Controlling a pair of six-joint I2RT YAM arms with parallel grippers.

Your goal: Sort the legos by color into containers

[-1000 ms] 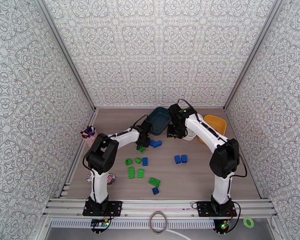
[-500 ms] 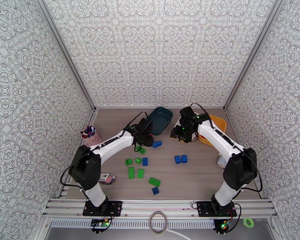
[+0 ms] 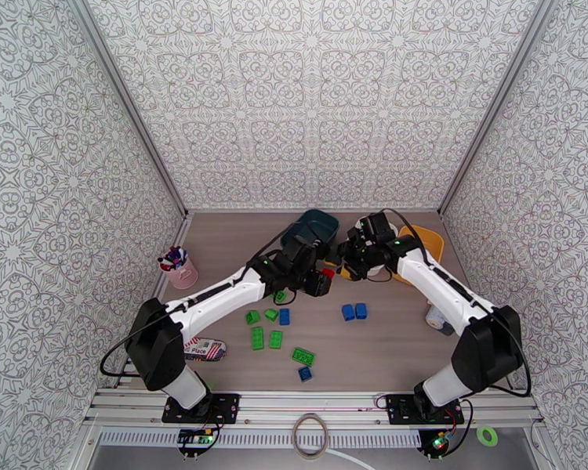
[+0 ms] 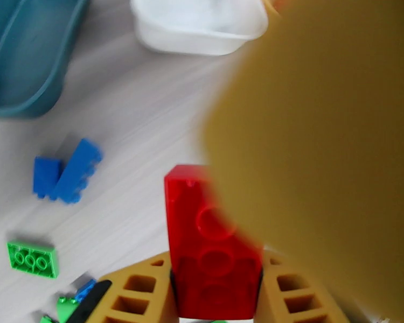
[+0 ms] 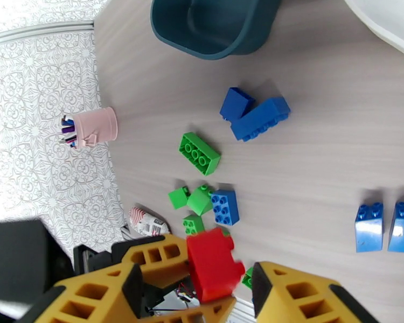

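Observation:
My left gripper (image 4: 215, 263) is shut on a red lego (image 4: 210, 238), held above the table mid-scene (image 3: 326, 273). My right gripper (image 5: 196, 281) stands open right beside it, its fingers (image 5: 304, 297) on either side of the red lego (image 5: 213, 265) without visibly touching it. The dark teal container (image 3: 319, 223) sits behind them, the white container (image 4: 202, 28) next to it, and the yellow container (image 3: 429, 241) at the right. Loose blue legos (image 3: 354, 311) and green legos (image 3: 265, 338) lie on the table.
A pink cup of pens (image 3: 180, 268) stands at the left edge. A white printed pouch (image 3: 204, 350) lies near the left arm's base. A small pale object (image 3: 439, 317) lies by the right wall. More legos (image 5: 253, 114) lie in front of the teal container.
My left arm has swung right and lifted the red lego up to the right gripper. The right gripper has opened and its elbow has swung out to the right.

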